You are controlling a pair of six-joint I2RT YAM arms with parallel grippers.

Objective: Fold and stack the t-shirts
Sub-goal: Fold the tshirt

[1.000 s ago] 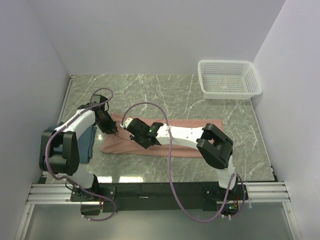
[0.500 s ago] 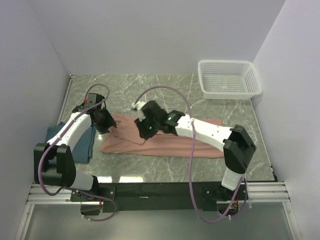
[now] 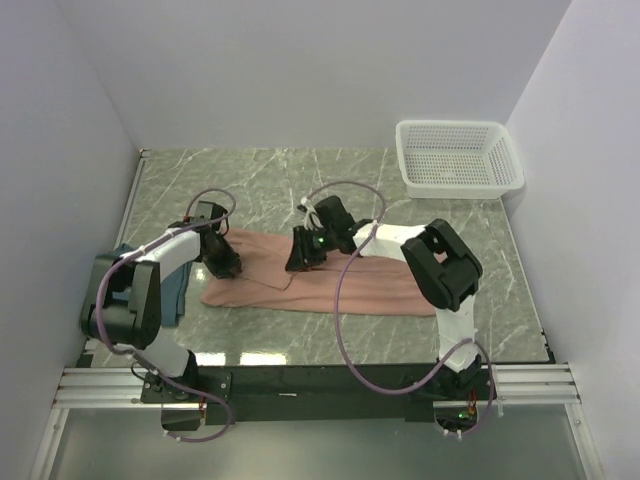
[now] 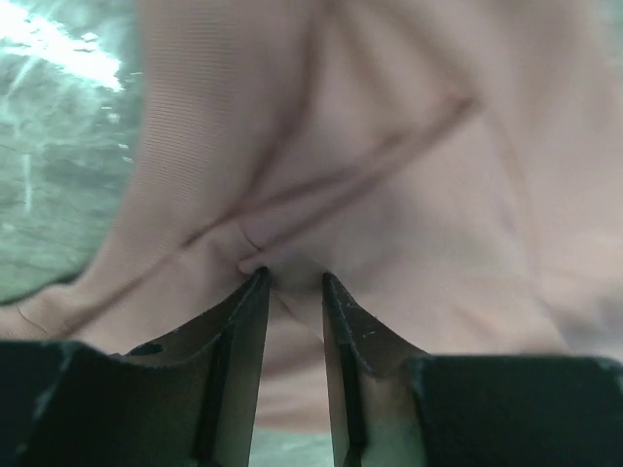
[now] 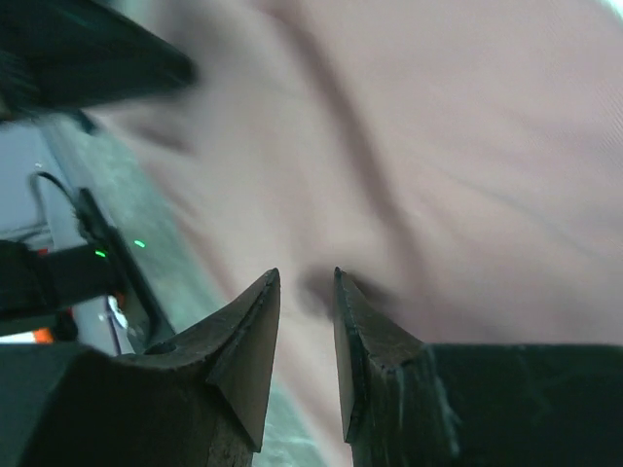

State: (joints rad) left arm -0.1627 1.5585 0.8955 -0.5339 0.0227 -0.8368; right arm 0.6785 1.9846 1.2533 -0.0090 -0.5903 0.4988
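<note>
Teal shirt [image 3: 181, 285]: near left, beside the left arm. Pink shirt [image 3: 365, 288]: flat strip across the table [image 3: 300, 180] middle. Left gripper [image 4: 292, 277]: on the strip's left end, fingers narrowly apart, tips against a cloth pucker; grip cannot be told. Right gripper [image 5: 307, 277]: mid-strip, same narrow gap, grip unclear. Basket [image 3: 460, 125]: far right corner.

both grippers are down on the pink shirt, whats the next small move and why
Probably move the right gripper further right along the shirt while the left stays at the left end. The left gripper and right gripper both have their tips down on the pink t-shirt toward its left end, jaws narrowly apart, with cloth at the tips; a firm pinch isn't evident yet.
</note>
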